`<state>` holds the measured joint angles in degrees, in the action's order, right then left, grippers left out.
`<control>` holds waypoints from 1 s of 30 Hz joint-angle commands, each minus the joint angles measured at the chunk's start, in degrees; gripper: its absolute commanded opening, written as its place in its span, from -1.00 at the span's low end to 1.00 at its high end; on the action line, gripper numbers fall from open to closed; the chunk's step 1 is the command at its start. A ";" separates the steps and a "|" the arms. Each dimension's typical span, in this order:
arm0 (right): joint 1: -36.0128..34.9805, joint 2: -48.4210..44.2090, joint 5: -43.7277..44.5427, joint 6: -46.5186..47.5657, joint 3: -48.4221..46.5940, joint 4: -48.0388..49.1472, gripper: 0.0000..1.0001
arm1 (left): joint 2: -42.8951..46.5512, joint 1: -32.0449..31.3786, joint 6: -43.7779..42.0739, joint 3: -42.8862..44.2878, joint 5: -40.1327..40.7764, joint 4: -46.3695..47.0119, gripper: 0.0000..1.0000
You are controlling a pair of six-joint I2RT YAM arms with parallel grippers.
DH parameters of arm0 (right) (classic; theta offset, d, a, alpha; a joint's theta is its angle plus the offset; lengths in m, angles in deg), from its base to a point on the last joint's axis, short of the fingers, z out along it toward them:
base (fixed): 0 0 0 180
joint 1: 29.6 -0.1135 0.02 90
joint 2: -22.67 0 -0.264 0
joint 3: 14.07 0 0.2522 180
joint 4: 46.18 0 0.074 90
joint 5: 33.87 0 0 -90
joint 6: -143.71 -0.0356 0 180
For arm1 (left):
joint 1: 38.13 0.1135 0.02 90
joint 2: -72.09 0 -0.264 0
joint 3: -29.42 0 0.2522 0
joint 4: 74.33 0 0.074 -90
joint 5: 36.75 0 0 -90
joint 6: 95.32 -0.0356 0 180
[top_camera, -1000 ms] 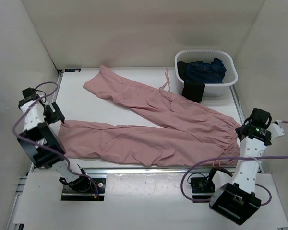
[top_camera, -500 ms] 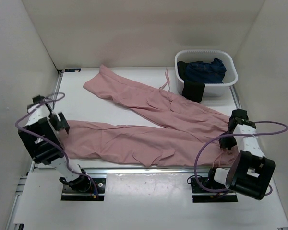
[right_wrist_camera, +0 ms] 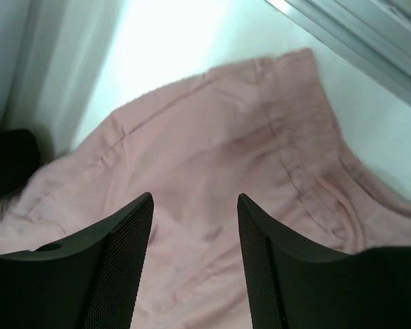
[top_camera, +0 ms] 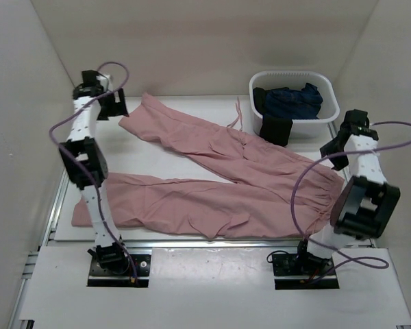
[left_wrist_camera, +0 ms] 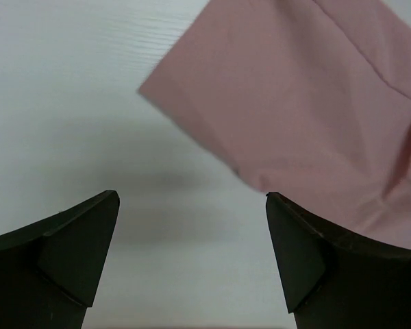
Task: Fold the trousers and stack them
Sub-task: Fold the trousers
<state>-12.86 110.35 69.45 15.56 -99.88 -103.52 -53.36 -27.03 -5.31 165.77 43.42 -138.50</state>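
Observation:
The dusty-pink trousers [top_camera: 212,171] lie spread flat on the white table, waist at the right, two legs reaching left in a V. My left gripper [top_camera: 118,108] is open and empty, hanging above the table just left of the far leg's cuff [left_wrist_camera: 288,103]. My right gripper [top_camera: 334,147] is open and empty above the gathered waistband [right_wrist_camera: 288,137] at the right side. The drawstring [top_camera: 237,113] trails toward the back.
A white basket [top_camera: 329,113] at the back right holds a dark blue garment [top_camera: 294,99], with a black cloth [top_camera: 275,129] hanging over its front. White walls close in on left, back and right. A metal rail [right_wrist_camera: 356,34] runs along the table's right edge.
My left arm has swung from the near leg's cuff up to the far leg's cuff at the back left. My right arm has moved back along the waistband toward the basket.

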 commanded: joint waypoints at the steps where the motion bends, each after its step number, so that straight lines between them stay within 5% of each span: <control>1: -0.21 6.86 -1.98 1.06 -4.49 -0.73 0.16 | -8.92 -2.82 -0.01 6.43 2.71 -0.76 1.00; 12: -2.57 20.16 1.70 -2.80 -8.71 -0.64 0.21 | -20.09 -11.53 -0.01 3.63 17.73 8.49 1.00; 14: -2.58 20.78 2.23 -3.33 -8.72 -1.25 0.17 | -20.10 -11.53 -0.01 -0.23 20.19 8.49 0.44; 15: -2.58 20.78 2.84 -4.03 -8.72 -1.25 0.17 | -20.10 -11.53 -0.01 -1.89 21.15 8.49 -0.35; 16: -2.58 20.78 2.85 -4.56 -8.11 -1.25 0.17 | -18.53 -11.53 -0.01 -3.91 23.60 8.49 -0.72; 23: -3.11 21.31 3.38 -4.56 -8.10 -1.25 0.17 | -0.37 -4.60 -0.01 -29.83 21.01 9.02 -0.72; 25: -4.33 21.83 3.90 -4.04 -8.10 -1.25 0.17 | 4.40 -4.59 -0.01 -38.71 20.46 9.02 -0.35; 27: -4.34 22.35 4.43 -4.04 -9.85 -2.12 0.17 | 10.64 -4.59 -0.01 -43.20 19.76 8.49 0.38; 30: -5.56 22.36 5.22 -4.04 -11.44 -2.13 0.17 | 15.66 -4.59 -0.01 -38.25 14.85 5.60 0.67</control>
<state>-17.39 132.53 72.64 11.88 -107.86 -104.46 -42.45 -29.83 -5.09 124.59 62.79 -128.40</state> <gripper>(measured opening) 0.590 0.807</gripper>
